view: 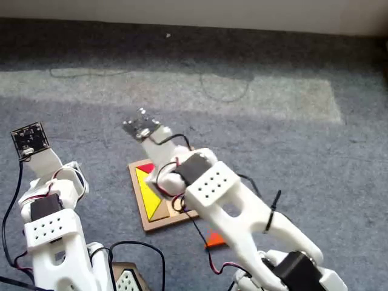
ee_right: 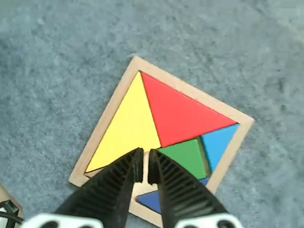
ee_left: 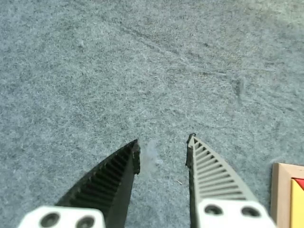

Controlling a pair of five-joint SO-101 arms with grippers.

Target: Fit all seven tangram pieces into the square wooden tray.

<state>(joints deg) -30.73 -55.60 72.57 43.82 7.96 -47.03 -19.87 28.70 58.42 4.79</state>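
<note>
The square wooden tray [ee_right: 124, 80] lies on the grey carpet. It holds a large yellow triangle [ee_right: 127, 127], a large red triangle [ee_right: 181, 114], a green square [ee_right: 186, 157], a light blue triangle [ee_right: 217, 142] and a dark blue piece [ee_right: 151, 200] partly hidden by my fingers. My right gripper [ee_right: 145, 159] hangs shut over the tray's middle with nothing in it. An orange piece [view: 215, 240] lies on the carpet beside the tray [view: 159, 222], half under the right arm. My left gripper [ee_left: 163, 147] stands open over bare carpet, with the tray's corner [ee_left: 281, 190] off to one side.
Carpet surrounds the tray on all sides. The right arm [view: 224, 200] stretches over the tray and covers much of it in the high view. The left arm [view: 51, 206] stands at the left. A thin cable [view: 224, 97] lies on the carpet farther back.
</note>
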